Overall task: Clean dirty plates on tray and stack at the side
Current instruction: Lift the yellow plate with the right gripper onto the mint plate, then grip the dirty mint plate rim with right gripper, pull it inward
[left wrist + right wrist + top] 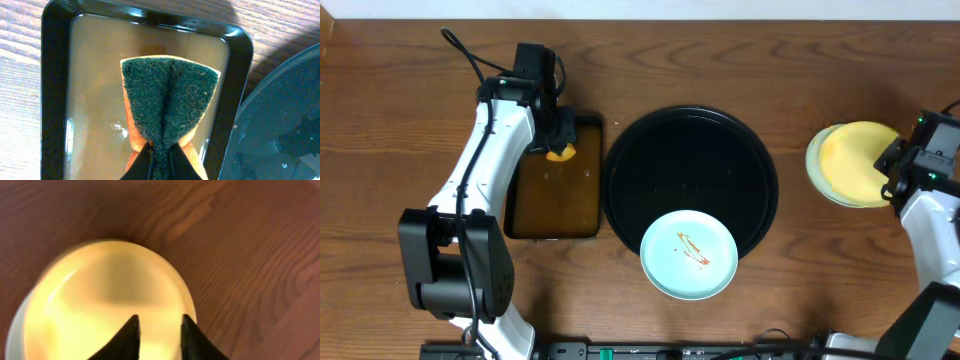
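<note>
A pale mint-green plate (688, 255) with reddish-brown sauce smears lies on the front rim of the round black tray (690, 150). A pale yellow plate (855, 160) sits stacked on another mint-green plate (813, 160) on the bare wood at the right. My right gripper (895, 165) is open and empty just above the yellow plate (100, 295), fingers (159, 325) apart over its near edge. My left gripper (558, 135) is shut (161, 160) on a folded green-and-orange sponge (170, 95) over the rectangular tray.
The rectangular brown tray (555, 215) with a black rim (55, 75) holds shallow liquid and lies left of the round tray (280, 125). Wood tabletop (240, 240) surrounds the plate stack.
</note>
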Tool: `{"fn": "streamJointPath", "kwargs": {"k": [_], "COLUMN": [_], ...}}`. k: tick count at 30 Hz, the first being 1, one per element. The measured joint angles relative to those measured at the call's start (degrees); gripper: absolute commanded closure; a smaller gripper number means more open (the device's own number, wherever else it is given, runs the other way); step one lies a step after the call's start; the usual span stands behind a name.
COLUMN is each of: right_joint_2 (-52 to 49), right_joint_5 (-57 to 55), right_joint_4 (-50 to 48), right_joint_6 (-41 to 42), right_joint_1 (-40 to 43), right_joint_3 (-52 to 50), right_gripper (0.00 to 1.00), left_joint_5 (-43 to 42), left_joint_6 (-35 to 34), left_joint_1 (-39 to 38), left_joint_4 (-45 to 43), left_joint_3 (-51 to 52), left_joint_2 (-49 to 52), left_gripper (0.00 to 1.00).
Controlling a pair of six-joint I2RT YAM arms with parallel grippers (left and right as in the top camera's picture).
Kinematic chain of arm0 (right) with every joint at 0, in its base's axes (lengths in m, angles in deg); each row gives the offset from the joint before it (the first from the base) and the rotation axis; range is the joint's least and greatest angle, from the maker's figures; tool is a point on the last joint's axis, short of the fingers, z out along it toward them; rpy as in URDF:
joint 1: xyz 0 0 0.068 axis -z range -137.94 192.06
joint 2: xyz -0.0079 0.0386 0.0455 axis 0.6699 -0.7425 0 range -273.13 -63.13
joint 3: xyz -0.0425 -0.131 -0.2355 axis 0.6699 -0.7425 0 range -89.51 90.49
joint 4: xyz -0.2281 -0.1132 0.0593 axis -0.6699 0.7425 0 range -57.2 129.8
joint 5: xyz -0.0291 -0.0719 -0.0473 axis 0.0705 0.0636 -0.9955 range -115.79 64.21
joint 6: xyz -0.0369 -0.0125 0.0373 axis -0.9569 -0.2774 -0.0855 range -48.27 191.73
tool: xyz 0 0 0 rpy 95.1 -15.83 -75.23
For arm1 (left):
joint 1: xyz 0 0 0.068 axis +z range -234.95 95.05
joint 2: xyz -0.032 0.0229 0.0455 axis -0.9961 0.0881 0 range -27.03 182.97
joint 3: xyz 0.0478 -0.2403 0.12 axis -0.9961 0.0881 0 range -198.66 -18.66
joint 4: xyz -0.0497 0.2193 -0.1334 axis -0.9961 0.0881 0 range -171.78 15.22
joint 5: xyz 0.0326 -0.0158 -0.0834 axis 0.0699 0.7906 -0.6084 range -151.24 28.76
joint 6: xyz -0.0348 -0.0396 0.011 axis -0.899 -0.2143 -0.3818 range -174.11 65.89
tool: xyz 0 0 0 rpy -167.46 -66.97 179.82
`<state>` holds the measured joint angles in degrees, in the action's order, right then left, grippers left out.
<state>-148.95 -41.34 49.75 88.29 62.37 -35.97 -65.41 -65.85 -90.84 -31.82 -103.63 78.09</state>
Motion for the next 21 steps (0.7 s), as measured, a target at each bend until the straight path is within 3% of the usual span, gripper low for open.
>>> {"fn": "streamJointPath", "kwargs": {"k": [3, 8, 10, 15, 21], "right_joint_2": [-0.04, -0.02, -0.02, -0.11, -2.73], "right_joint_5": [6.40, 30.69, 38.38, 42.73, 42.49], "right_joint_4": [-1.14, 3.80, 11.19, 24.39, 33.22], "right_joint_6": [-0.66, -6.14, -9.20, -14.82, -14.29], "right_joint_1": [-0.13, -3.52, -7.98, -20.46, -31.01], "right_joint_3": [0.00, 0.24, 0.37, 0.39, 0.66], "right_gripper": [0.57, 0.48, 0.35, 0.39, 0.46], "left_joint_5": [0.02, 0.00, 0.02, 0.00, 0.02], "left_joint_6": [-0.02, 0.00, 0.00, 0.00, 0.00], "left_joint_1": [0.00, 0.00, 0.00, 0.00, 0.00], "left_joint_4": [-0.02, 0.00, 0.00, -0.02, -0.04], "left_joint_3": [0.00, 0.00, 0.00, 0.00, 0.00], "left_joint_2": [0.00, 0.00, 0.00, 0.00, 0.00], "left_gripper": [0.93, 0.93, 0.93, 0.93, 0.93]}}
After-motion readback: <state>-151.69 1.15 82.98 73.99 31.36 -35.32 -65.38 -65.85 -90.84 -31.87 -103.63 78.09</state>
